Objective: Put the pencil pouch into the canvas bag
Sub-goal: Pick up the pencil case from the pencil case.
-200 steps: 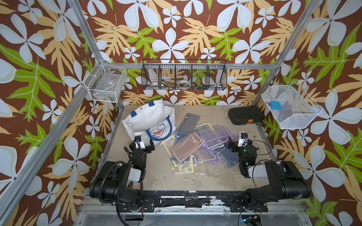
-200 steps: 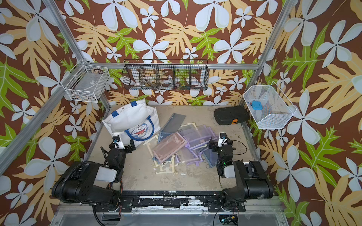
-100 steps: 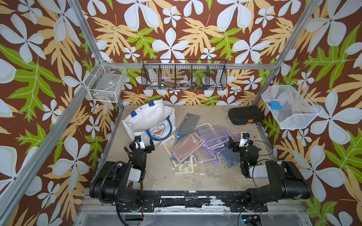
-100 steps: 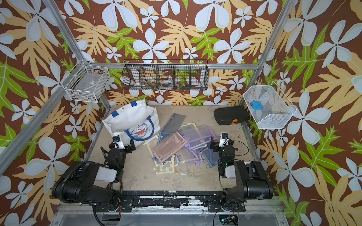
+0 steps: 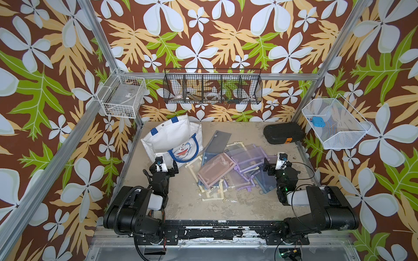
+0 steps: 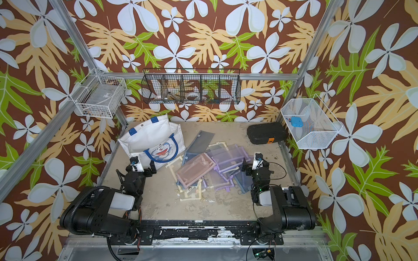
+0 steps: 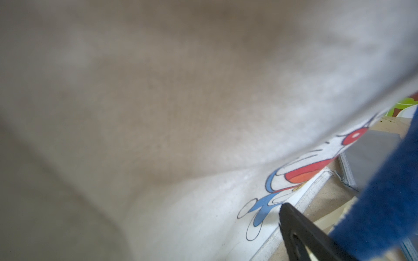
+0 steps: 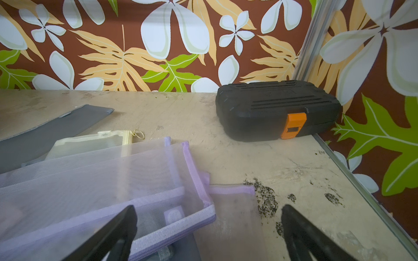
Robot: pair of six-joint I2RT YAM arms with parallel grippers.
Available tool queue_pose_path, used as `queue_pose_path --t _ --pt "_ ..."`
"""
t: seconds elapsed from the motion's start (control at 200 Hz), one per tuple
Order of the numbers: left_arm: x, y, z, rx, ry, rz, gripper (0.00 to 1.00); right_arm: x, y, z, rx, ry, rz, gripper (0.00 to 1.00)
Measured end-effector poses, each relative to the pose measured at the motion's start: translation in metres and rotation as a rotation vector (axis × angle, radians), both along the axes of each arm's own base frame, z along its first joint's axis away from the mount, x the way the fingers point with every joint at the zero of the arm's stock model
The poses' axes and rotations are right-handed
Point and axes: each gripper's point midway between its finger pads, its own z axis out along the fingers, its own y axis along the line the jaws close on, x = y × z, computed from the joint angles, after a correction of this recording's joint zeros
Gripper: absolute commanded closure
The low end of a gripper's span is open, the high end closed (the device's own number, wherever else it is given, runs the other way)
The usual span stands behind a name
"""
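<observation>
While the white canvas tote [image 5: 172,135] is slumped open at the far left of the table [image 5: 192,210], the left gripper [image 5: 167,167] is held spread and empty at its printed front. The right gripper [image 8: 208,212], equally spread and empty, is poised over the heaped mesh pencil pouches [image 5: 226,167] just beside the tote.

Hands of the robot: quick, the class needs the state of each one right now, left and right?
Left hand: open, holding nothing, close against the canvas bag.
Right hand: open, holding nothing, by the purple mesh pouches.
</observation>
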Motion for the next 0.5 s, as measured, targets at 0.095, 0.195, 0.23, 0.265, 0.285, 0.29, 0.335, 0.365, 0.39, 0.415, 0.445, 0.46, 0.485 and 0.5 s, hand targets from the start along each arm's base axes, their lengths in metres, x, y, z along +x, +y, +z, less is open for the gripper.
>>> queue_pose_path --t 0.095,0.195,0.23,0.265,0.285,0.29,0.335,0.365,0.39,0.415,0.445,0.46,0.485,0.5 --pt "0.0 0.0 0.0 0.0 0.0 0.0 0.0 0.0 0.0 0.0 0.0 0.0 0.0 0.0" --pt "0.0 0.0 0.0 0.0 0.0 0.0 0.0 0.0 0.0 0.0 0.0 0.0 0.0 0.0" --pt "0.0 0.0 0.0 0.0 0.0 0.0 0.0 0.0 0.0 0.0 0.0 0.0 0.0 0.0" --pt "0.0 0.0 0.0 0.0 -0.001 0.0 0.0 0.0 0.0 0.0 0.0 0.0 0.0 0.0" --pt "-0.001 0.0 0.001 0.0 -0.002 0.001 0.0 0.0 0.0 0.0 0.0 0.0 0.0 0.0" --pt "-0.001 0.0 0.001 0.0 -0.003 0.001 0.0 0.0 0.0 0.0 0.0 0.0 0.0 0.0" --pt "-0.001 0.0 0.005 -0.001 -0.015 0.0 0.0 0.0 0.0 0.001 0.0 -0.002 0.0 0.0" --pt "-0.003 0.0 0.011 0.0 -0.03 0.0 0.0 0.0 0.0 0.002 0.0 -0.004 -0.001 0.0" --pt "-0.004 0.0 0.016 -0.001 -0.039 0.0 0.0 0.0 -0.001 0.003 -0.001 -0.004 -0.004 0.0" --pt "-0.005 0.001 0.022 -0.003 -0.052 0.001 0.0 0.002 -0.002 0.006 -0.002 0.0 -0.011 0.0" --pt "-0.006 0.002 0.031 -0.004 -0.064 0.01 0.0 0.006 -0.003 0.015 -0.003 -0.006 -0.018 0.0" --pt "-0.007 0.003 0.035 -0.004 -0.073 0.014 0.0 0.01 -0.003 0.022 -0.003 -0.017 -0.019 0.0" --pt "-0.007 0.005 0.043 -0.005 -0.085 0.023 0.0 0.014 -0.004 0.034 -0.003 -0.035 -0.021 0.0" --pt "-0.008 0.006 0.049 -0.006 -0.097 0.029 0.0 0.015 -0.004 0.042 -0.004 -0.048 -0.023 0.0"
